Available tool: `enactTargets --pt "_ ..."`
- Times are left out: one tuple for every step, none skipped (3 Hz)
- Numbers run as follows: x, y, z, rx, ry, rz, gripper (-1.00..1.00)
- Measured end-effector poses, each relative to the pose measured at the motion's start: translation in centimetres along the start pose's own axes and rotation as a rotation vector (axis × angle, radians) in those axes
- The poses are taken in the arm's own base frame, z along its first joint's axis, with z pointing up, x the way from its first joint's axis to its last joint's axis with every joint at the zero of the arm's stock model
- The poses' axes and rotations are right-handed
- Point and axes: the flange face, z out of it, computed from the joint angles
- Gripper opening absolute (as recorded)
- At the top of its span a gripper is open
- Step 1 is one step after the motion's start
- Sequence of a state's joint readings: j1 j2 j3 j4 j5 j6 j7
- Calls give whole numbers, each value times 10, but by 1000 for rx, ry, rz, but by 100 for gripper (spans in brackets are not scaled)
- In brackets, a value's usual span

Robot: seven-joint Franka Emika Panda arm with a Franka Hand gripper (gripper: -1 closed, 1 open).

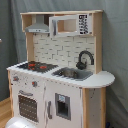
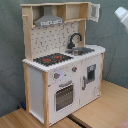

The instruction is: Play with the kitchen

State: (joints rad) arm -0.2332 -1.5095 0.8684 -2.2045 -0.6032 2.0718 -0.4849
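The kitchen (image 1: 98,79) is a white and light-wood toy unit standing upright in both exterior views. It has a black faucet (image 1: 85,58) over a steel sink (image 1: 73,74), a red-ringed hob (image 1: 36,65), an oven door (image 1: 28,106), a grey hood (image 1: 38,26) and an upper cabinet (image 1: 70,25). In the second exterior view the kitchen (image 2: 37,85) shows its faucet (image 2: 75,40), hob (image 2: 51,59) and oven door (image 2: 64,96). A white end of my arm (image 2: 121,15) hangs at the second exterior view's top right, apart from the kitchen. A white rounded part (image 1: 19,123) shows at the first exterior view's bottom left.
A grey curtain (image 1: 115,45) hangs behind the kitchen. The unit stands on a light wooden surface (image 2: 105,107). The upper cabinet's small door (image 2: 93,11) stands open towards the arm's side.
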Motion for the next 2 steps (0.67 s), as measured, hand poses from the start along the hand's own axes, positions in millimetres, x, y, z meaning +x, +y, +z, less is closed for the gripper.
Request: enactTargets --pt "-18 20 2 -33 -62 61 100" --pt "-34 33 6 -63 -138 143 100"
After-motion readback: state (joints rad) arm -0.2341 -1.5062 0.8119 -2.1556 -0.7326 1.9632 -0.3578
